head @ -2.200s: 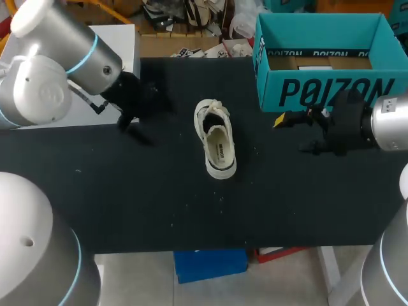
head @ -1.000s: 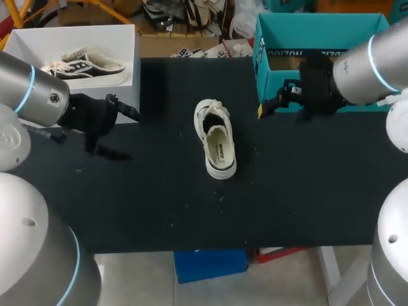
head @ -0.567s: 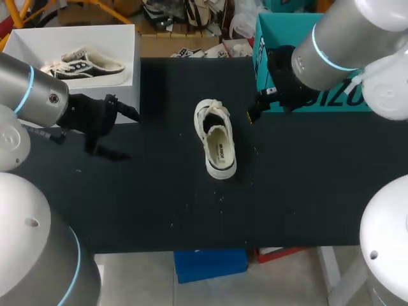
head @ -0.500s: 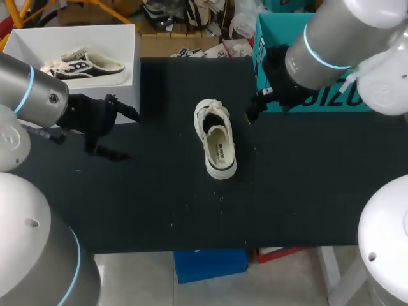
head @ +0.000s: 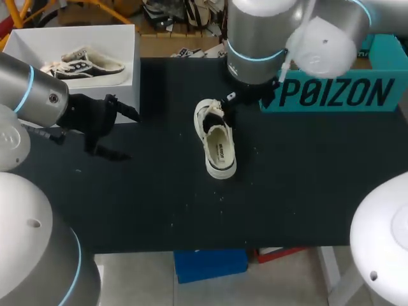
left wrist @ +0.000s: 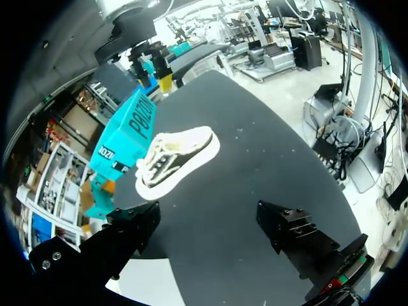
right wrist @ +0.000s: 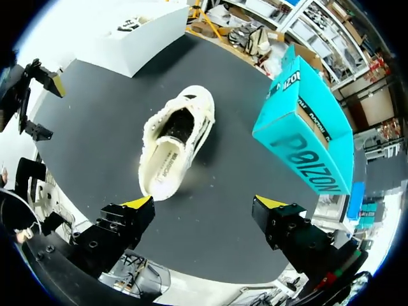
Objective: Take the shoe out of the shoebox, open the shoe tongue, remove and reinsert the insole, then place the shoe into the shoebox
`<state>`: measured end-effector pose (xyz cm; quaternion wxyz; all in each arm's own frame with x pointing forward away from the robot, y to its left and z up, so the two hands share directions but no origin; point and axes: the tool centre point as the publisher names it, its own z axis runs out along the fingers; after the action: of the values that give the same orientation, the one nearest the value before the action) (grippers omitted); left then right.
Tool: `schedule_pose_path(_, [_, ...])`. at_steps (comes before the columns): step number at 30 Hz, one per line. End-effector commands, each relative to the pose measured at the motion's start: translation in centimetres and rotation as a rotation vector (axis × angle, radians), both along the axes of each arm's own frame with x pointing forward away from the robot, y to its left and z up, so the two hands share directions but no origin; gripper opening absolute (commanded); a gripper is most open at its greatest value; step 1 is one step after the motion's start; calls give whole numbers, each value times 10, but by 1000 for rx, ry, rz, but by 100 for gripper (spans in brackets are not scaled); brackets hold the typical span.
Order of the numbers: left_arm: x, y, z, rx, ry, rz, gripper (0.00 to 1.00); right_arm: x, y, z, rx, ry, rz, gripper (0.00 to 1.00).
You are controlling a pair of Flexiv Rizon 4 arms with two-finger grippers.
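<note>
A white shoe [head: 215, 140] lies on the black table [head: 306, 185], its laced end towards the far side, and nothing touches it. The teal shoebox [head: 338, 92] stands at the back right, partly hidden by my right arm. My right gripper [head: 247, 99] hangs open just beyond and to the right of the shoe's laced end. In the right wrist view the shoe [right wrist: 174, 150] lies ahead of the open gripper [right wrist: 204, 220], with the shoebox [right wrist: 306, 137] beside it. My left gripper [head: 120, 132] stands open far to the left. From the left wrist, the shoe [left wrist: 175, 159] lies well ahead of the gripper [left wrist: 210, 236].
A white box [head: 25, 48] holding a dark shoe [head: 83, 62] stands at the back left, close to my left gripper. The table's front edge [head: 210, 247] runs below the shoe.
My right arm has swung left from in front of the shoebox to just beyond the shoe's laced end. The shoe has not moved in the last second.
</note>
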<state>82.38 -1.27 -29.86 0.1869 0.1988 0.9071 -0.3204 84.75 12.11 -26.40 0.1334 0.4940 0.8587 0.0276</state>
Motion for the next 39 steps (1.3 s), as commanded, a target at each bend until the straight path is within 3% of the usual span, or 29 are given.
schedule_pose_path(1, [-1,0,-1,-2,-7,1,100,13,17,-8,-341,66,-126,100])
schedule_pose_path(14, [-1,0,-1,-2,-7,1,100,29,31,-32,-255,31,-190,100])
schedule_pose_path(23, [-1,0,-1,-2,-7,1,100,40,22,-48,-132,-14,-240,100])
schedule_pose_path(39, [-1,0,-1,-2,-7,1,100,59,12,-66,-43,9,-272,97])
